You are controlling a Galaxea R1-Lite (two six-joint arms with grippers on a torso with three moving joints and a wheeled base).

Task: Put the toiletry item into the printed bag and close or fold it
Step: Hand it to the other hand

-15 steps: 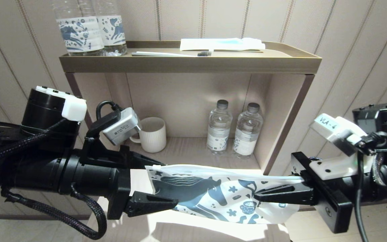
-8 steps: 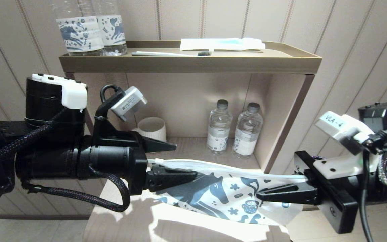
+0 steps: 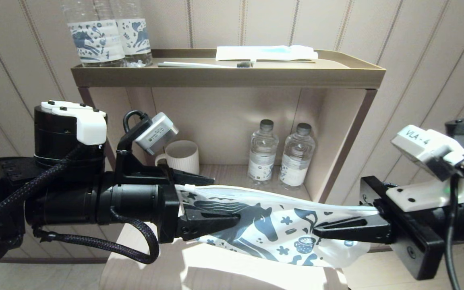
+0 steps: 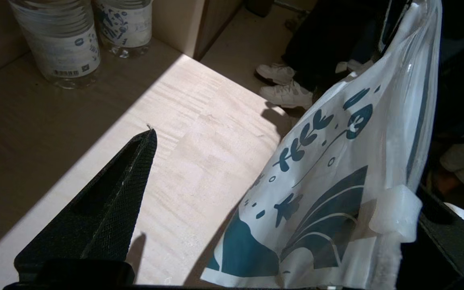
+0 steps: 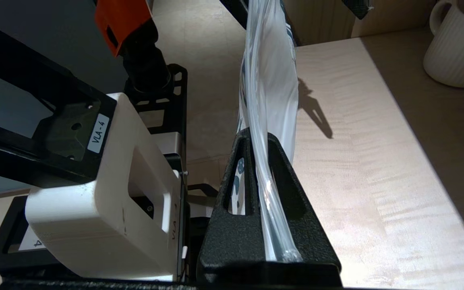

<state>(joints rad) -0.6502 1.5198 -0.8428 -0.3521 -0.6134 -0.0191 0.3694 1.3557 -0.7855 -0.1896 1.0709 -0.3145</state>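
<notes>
Daylight falls across the wooden surface (image 3: 232,278) while the printed bag (image 3: 280,237) hangs stretched between both arms in front of the open shelf (image 3: 232,76). At one end the right gripper (image 3: 316,233) is clamped tight on the bag's sealed top edge. At the other end the left gripper (image 3: 216,199) stands with jaws wide apart around the bag's corner (one finger either side). I can't see the comb from here.
</notes>
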